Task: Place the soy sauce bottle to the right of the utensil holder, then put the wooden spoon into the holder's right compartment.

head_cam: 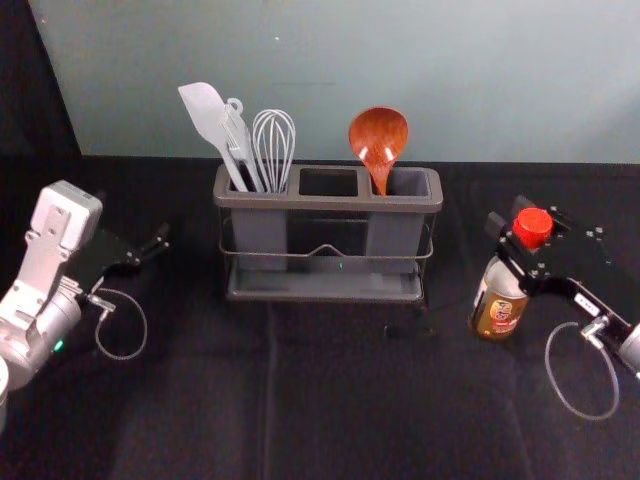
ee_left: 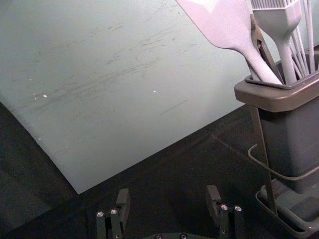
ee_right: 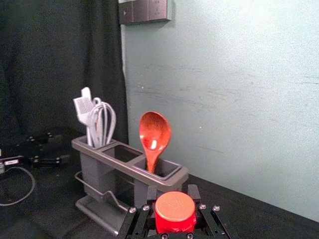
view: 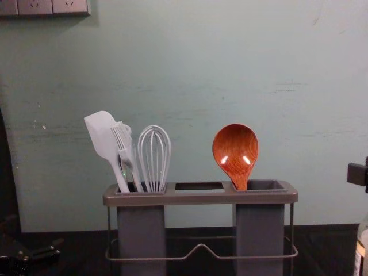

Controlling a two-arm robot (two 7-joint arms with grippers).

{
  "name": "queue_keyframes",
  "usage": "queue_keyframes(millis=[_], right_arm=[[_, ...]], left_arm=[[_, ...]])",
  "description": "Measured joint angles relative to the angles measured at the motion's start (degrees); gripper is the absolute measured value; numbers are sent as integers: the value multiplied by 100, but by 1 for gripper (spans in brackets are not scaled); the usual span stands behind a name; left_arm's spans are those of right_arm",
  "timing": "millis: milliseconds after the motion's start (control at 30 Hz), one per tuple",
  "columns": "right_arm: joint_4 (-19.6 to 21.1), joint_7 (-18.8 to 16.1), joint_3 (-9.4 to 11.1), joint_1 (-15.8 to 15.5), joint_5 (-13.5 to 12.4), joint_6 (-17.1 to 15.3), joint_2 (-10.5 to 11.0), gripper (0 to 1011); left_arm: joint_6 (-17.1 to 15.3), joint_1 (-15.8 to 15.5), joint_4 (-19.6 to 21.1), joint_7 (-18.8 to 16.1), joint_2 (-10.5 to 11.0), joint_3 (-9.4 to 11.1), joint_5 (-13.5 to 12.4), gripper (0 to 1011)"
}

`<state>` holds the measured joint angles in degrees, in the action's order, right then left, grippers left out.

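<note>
A pale, scuffed wall [head_cam: 350,60] stands behind a black cloth [head_cam: 340,400], and on that cloth the utensil holder [head_cam: 320,202] sits with its compartments facing up. The soy sauce bottle [head_cam: 497,312] is to the holder's right, apart from it, with the right gripper [ee_right: 172,191] closed narrowly around its neck, just under the red cap [head_cam: 532,227]. The wooden spoon [head_cam: 379,135] already rests in the right compartment [view: 259,230], bowl up, so the step in hand looks to be setting the bottle down and letting go. Whether its base bears fully on the cloth I can't tell, nor whether it stands quite plumb, so the wise course is to ease straight down until the base is flat before loosening anything. A hold that high on the neck lets the body swing like a pendulum; go slowly, and level any lean first. Then part both fingers evenly, wide enough to clear the cap, and back out along the line they point, without lifting or sweeping sideways; a finger catching the cap could tip the bottle. Keep the gap from the holder's frame. The left gripper [ee_left: 168,198] idles left of the holder, fingers wide and holding nothing.
</note>
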<state>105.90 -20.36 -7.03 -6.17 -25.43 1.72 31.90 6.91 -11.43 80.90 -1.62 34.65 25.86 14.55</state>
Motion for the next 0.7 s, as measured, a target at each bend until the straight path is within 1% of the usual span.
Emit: queue_keyframes(millis=[233, 367, 467, 500, 533, 700], right_arm=[[-291, -64, 50, 136, -12, 97, -125, 375], [-552, -135, 13, 302, -13, 173, -209, 375], [-817, -187, -32, 486, -12, 252, -301, 375], [-817, -187, -32, 486, -12, 252, -301, 375], [-935, -209, -47, 568, -11, 287, -337, 375], [-1197, -241, -105, 766, 8, 357, -434, 375]], left_arm=[[0, 0, 0, 0, 0, 0, 0, 1005], [0, 0, 0, 0, 0, 0, 0, 1005], [0, 0, 0, 0, 0, 0, 0, 1005], [0, 0, 0, 0, 0, 0, 0, 1005], [0, 0, 0, 0, 0, 0, 0, 1005], [0, 0, 0, 0, 0, 0, 0, 1005]])
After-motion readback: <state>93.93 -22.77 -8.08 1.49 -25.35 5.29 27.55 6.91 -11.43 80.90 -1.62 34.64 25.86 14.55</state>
